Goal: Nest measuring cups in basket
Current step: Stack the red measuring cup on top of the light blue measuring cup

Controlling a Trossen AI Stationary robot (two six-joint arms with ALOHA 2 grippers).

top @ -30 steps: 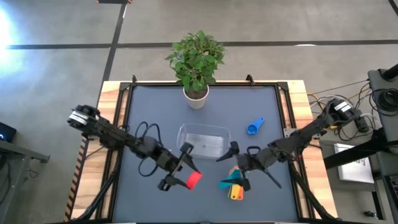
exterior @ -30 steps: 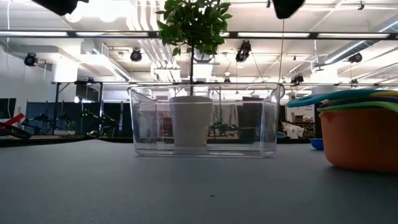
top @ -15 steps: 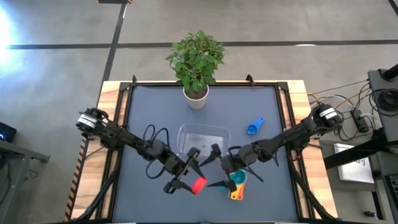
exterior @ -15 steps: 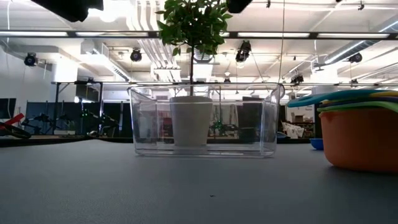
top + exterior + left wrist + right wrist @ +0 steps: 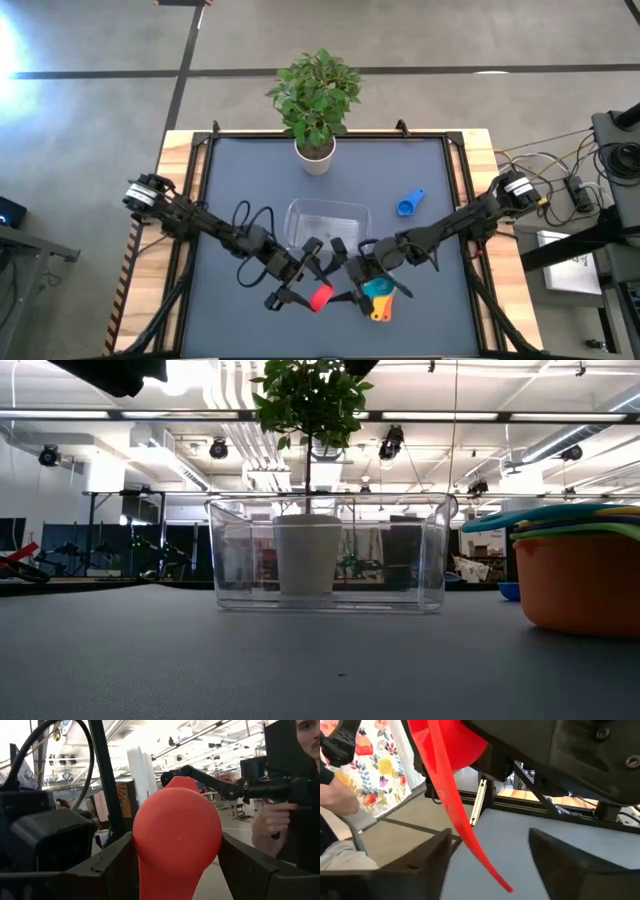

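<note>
the red cup [image 5: 320,297] is what i am watching: a smooth, glossy plastic scoop with a rounded bowl and a thin flat handle, held off the surface between the two dark fingers of my left pincer [image 5: 309,287], which is clamped on it. in the left wrist view the red bowl [image 5: 177,835] bulges up between the fingers, filling the gap between them. in the right wrist view the same cup [image 5: 451,750] hangs in front of my right pincer [image 5: 490,857], its handle slanting down between the two spread fingers without touching either; that pincer stands apart and holds nothing. from above, the right pincer [image 5: 348,283] sits just beside the red cup, over the near edge of the stacked cups.

the stack [image 5: 379,296] lies on the dark grey matte surface [image 5: 240,170] close to the front edge, teal uppermost with yellow and orange handles fanning out below it; at table height its orange bowl [image 5: 578,582] looks wide and opaque, with thin coloured rims layered on top. the blue cup [image 5: 408,203] lies alone, well apart, toward the right rim.

the basket [image 5: 326,224] is a clear, shallow rectangular tray with rounded corners, in the middle of the surface, just behind both pincers. a white pot with a leafy plant [image 5: 316,110] stands at the far edge.
</note>
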